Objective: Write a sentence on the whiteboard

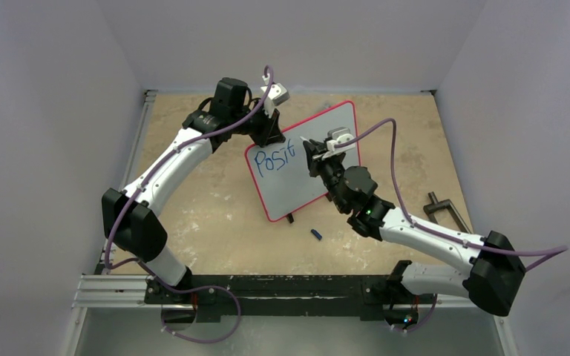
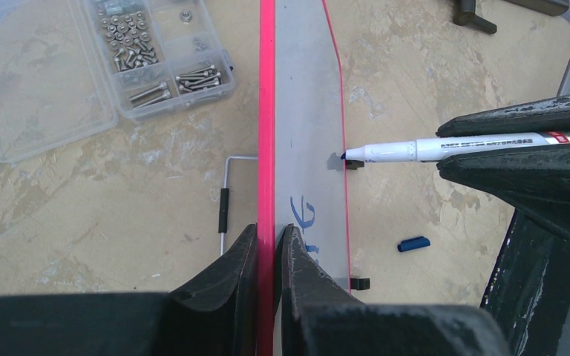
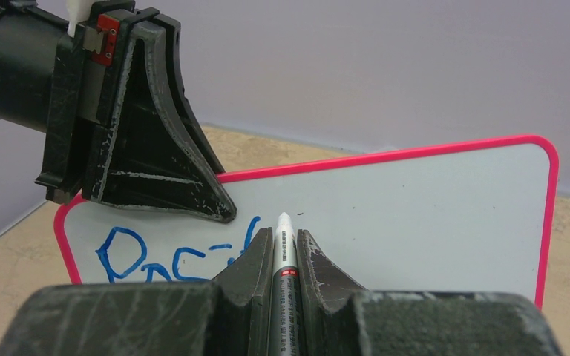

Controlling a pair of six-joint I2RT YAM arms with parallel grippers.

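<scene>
The whiteboard (image 1: 300, 185) stands propped mid-counter (image 1: 215, 222), its top edge clamped by the left pincer (image 2: 271, 231). The right pincer (image 3: 283, 236) grips a marker (image 3: 283, 248), tip close to the board beside blue lettering (image 1: 276, 159). The writing appears unfinished; the next stroke calls for light, steady contact.

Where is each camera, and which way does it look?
Top external: fixed above and behind, looking down on the table; left arm and right arm show, reaching the whiteboard.
Left wrist: on the left arm, looking down along the whiteboard's red edge; its left pincer clamps that edge.
Right wrist: on the right arm, facing the whiteboard's written side; its right pincer grips the marker.
Shared: both wrist views show the marker and the other arm's pincer.
</scene>
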